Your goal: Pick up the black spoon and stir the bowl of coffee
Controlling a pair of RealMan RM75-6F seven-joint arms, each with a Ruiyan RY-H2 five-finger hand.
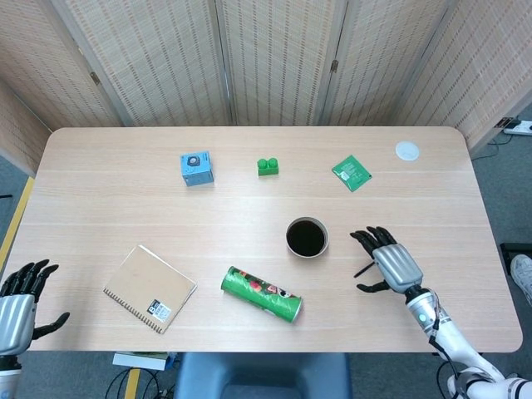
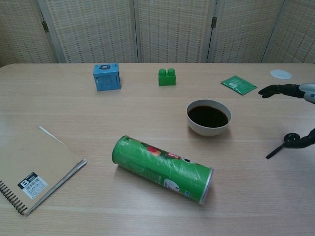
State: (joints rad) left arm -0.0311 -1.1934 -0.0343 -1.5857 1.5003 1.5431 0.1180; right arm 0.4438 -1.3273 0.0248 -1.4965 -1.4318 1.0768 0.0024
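Black spoon [image 2: 284,144] lies flat on the surface, right of the coffee bowl [image 1: 307,237], long axis running near-left to far-right. Right hand [image 1: 389,262] hovers directly over it, fingers spread wide, holding nothing. Left hand [image 1: 17,303] far off, open, empty.

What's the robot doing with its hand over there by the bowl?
The right hand is spread open above the black spoon, which lies flat on the table to the right of the bowl of coffee. It looks ready to grab the spoon but isn't holding it yet. The coffee hasn't been stirred. The left hand waits open at the table's near left corner, holding nothing.
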